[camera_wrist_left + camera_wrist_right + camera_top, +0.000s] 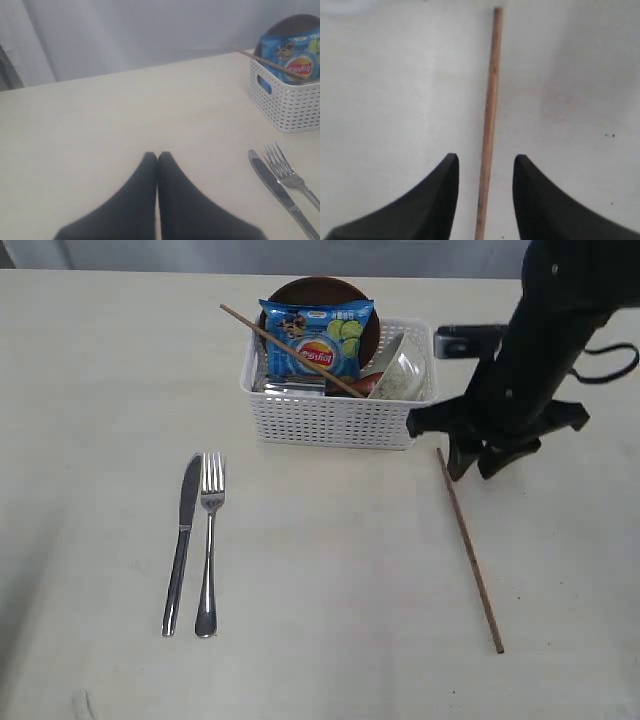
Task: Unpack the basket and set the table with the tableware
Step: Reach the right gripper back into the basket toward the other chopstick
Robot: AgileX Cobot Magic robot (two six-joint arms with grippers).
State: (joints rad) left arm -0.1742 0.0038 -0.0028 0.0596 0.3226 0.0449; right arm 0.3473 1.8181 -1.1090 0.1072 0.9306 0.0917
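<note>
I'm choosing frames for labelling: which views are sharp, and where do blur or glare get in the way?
Exterior view: evenly lit, sharp, no harsh glare on knife or fork. Left wrist view: the left hand is blurred up close; the basket is fairly crisp. Right wrist view: pale and soft; the chopstick reads clearly, the right hand is out of focus.

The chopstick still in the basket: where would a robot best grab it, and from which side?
Probably the free upper end of the chopstick, jutting past the far-left corner of the basket. Come from above, pinching across the thin shaft; the rest lies slanted over the crisp bag, lower end buried.
</note>
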